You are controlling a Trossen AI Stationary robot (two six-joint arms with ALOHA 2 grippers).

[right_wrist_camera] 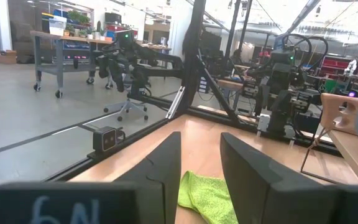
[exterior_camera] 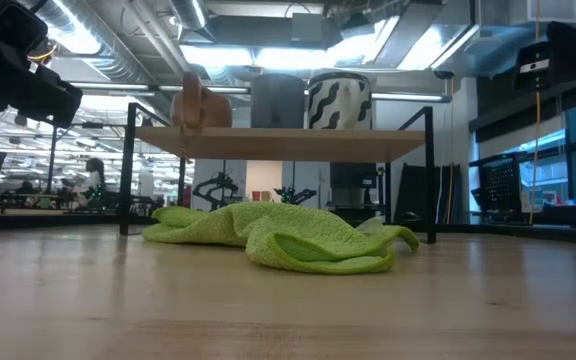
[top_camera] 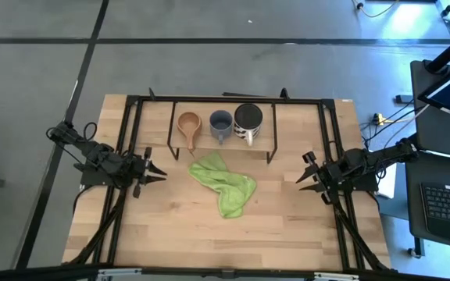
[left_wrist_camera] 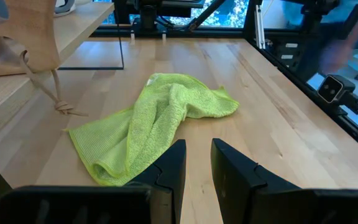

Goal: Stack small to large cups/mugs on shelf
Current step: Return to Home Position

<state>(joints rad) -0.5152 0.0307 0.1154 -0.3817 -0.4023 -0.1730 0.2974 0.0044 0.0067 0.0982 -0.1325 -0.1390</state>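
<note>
All three sit in a row on the shelf (top_camera: 208, 146): wooden cup (top_camera: 188, 123) on the left, grey-blue mug (top_camera: 220, 122) in the middle, and the large patterned mug (top_camera: 248, 117) on the right, each close beside its neighbour. A green cloth (top_camera: 225, 183) lies crumpled on the tabletop (top_camera: 178, 226) just in front. The left gripper (top_camera: 156, 173) hangs over the table's left side, fingers slightly parted and empty. The right gripper (top_camera: 303, 173) mirrors it opposite, a small gap, nothing held.
</note>
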